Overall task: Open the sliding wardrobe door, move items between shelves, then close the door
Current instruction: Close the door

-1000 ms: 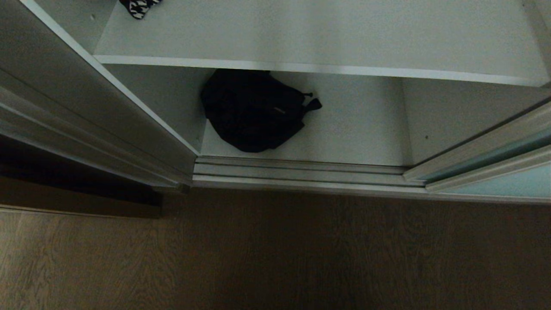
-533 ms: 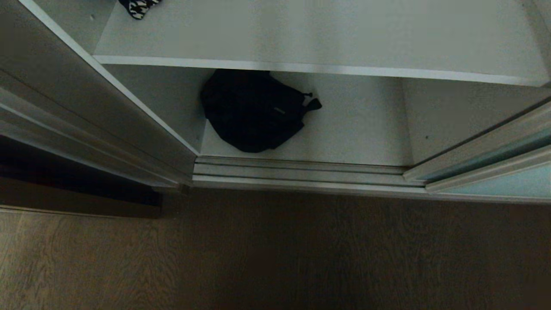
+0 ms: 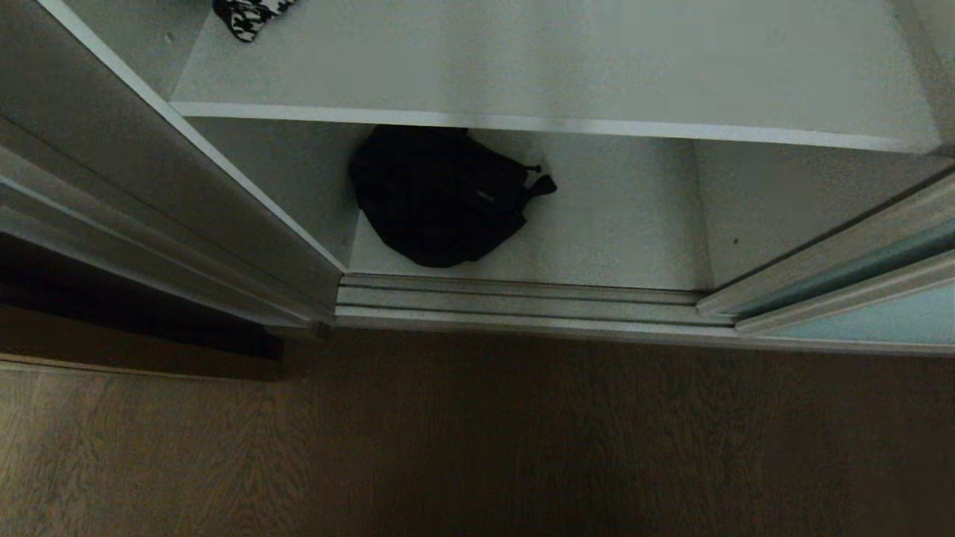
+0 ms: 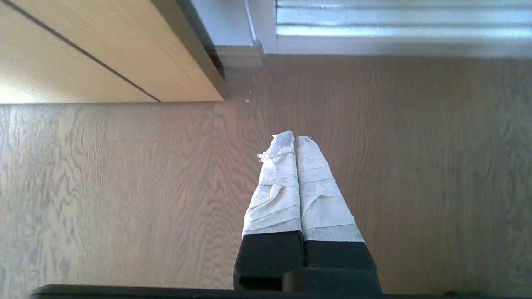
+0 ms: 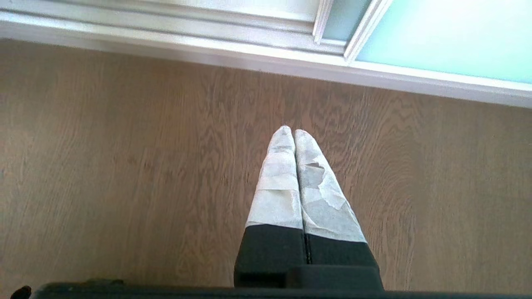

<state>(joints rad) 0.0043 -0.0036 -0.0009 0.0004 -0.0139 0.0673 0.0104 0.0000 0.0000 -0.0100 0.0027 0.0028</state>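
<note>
door: the sliding wardrobe door, frosted pale blue-green glass in a thin silver frame, stands slid to the right; the opening in front is clear.
shelves: the wide white-grey upper shelf spans the far part of the head view; the lower shelf lies below and nearer.
items: a black soft backpack slumps on the lower shelf, left of centre, partly under the upper board; a black-and-white patterned cloth lies at the upper shelf's far left.
floor track: the ridged silver track runs along the wardrobe's near edge.
left end effector: taped fingers pressed together, empty, above the brown wooden floor, near the tan wooden panel.
right end effector: fingers together, empty, over the floor near the door's foot.
change: against a second ago the whole head view has slipped slightly downward; nothing on the shelves has moved.
reading: door step looks done; moving the items is not yet begun.
</note>
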